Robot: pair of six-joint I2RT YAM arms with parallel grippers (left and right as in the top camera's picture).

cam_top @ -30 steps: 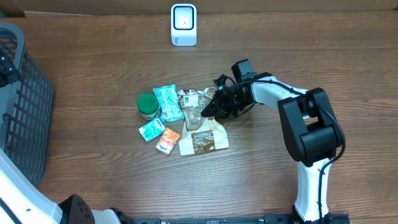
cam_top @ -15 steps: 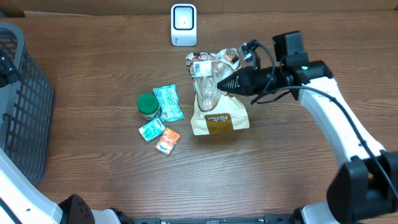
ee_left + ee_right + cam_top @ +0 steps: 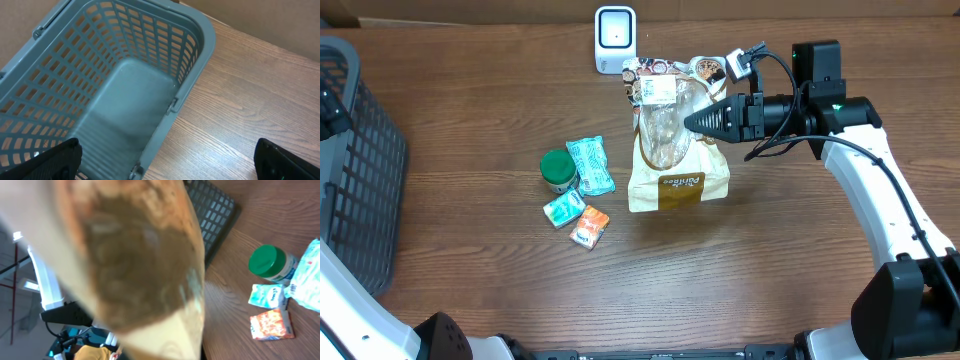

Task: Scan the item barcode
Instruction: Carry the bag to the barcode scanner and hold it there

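A tan paper bag with a clear window (image 3: 670, 150) hangs in the air, its labelled top end just right of the white barcode scanner (image 3: 615, 40) at the table's back edge. My right gripper (image 3: 695, 122) is shut on the bag's upper right side. In the right wrist view the bag (image 3: 135, 265) fills much of the frame, blurred, and hides my fingers. My left gripper (image 3: 167, 160) is open above the rim of the grey basket (image 3: 200, 55), with nothing between its fingers (image 3: 55, 162).
Left on the table are a green-lidded jar (image 3: 557, 168), a teal packet (image 3: 590, 164), a small teal packet (image 3: 563, 210) and an orange packet (image 3: 589, 227). The grey basket (image 3: 360, 170) stands at the far left.
The right arm has lifted the bag off the pile and carried it up and toward the scanner. The left gripper has stayed open over the basket.
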